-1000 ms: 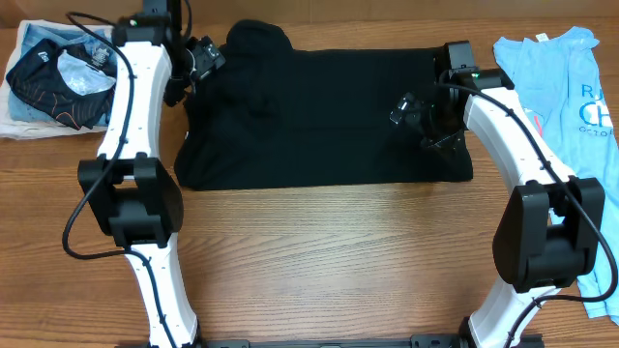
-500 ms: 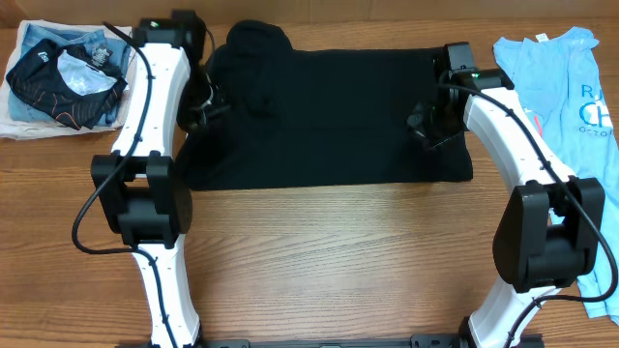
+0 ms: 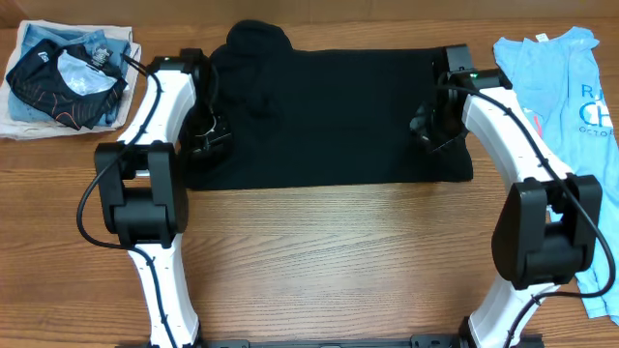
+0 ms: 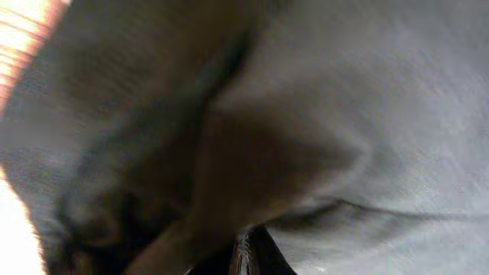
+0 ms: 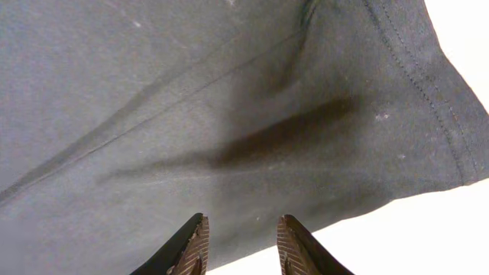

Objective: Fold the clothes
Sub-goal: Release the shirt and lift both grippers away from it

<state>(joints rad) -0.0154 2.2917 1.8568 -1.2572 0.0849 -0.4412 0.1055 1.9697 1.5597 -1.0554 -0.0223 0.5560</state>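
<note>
**A:** Take me across, starting at the left.

**B:** Far left there's a pile of clothes (image 3: pixel 63 77), not ours. Next is my left gripper (image 3: pixel 208 135), down on the left edge of the black T-shirt (image 3: pixel 319 116). Its jaws are together. The wrist view is blurred, but cloth bunches down to the tips, so I read it as a pinch on the fabric.

**A:** And the shirt itself?

**B:** It's spread flat across the middle of the table (image 3: pixel 319 251), with one lump near the top left.

**A:** Right side?

**B:** My right gripper (image 3: pixel 426 126) sits over the shirt's right part with its jaws apart and nothing between them. The stitched edge (image 5: pixel 428 92) runs just beside it. Beyond that lies a light blue T-shirt (image 3: pixel 551 87), well apart.

**A:** How will it handle?

**B:** I'd say light, limp and not slippery. It will sag and crease wherever it's unsupported. I'd grip on the stitched edge or a corner, where the doubled cloth gives the jaws more to bite, and keep both sides level.
</note>
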